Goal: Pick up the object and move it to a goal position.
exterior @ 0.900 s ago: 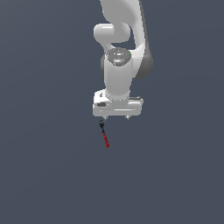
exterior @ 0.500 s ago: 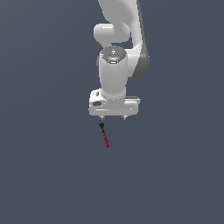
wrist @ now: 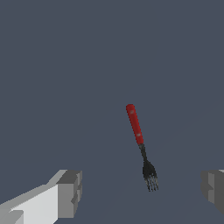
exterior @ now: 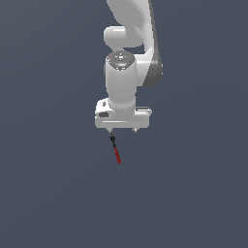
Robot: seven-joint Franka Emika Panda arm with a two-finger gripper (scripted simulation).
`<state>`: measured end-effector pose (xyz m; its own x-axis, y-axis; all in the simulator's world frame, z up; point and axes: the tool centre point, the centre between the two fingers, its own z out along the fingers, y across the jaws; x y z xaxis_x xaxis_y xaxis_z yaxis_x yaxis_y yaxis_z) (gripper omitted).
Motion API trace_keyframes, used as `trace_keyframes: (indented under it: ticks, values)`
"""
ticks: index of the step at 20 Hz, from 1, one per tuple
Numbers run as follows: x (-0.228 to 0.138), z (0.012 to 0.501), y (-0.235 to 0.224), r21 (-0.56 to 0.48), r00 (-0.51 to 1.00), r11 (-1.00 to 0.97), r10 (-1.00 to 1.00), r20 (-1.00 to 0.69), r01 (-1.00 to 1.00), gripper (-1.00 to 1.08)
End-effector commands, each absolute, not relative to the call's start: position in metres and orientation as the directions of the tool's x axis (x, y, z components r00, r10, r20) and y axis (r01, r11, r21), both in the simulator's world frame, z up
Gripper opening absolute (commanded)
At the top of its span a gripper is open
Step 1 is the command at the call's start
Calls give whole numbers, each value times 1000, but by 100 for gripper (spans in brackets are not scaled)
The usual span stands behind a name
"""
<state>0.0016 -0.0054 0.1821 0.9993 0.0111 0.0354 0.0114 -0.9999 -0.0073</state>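
The object is a small fork with a red handle and a black tined end. In the exterior view it lies on the dark grey floor just below my gripper, its black end nearest the fingers. In the wrist view the fork lies between my two fingertips, which stand wide apart, its tines pointing toward the gripper. The gripper is open and empty, and not touching the fork.
A plain dark grey surface fills both views. The white arm rises above the gripper in the exterior view.
The gripper has shifted slightly toward the exterior view's left, closer over the fork's black end. The fork has not moved.
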Motion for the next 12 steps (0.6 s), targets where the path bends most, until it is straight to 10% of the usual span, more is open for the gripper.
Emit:
trace_keyframes:
  ticks: [1, 12]
  values:
    - [1, 176, -8, -6, 999, -1000, 23, 33, 24, 100]
    - [-9, 108, -32, 4, 985, -986, 170, 14, 170, 100]
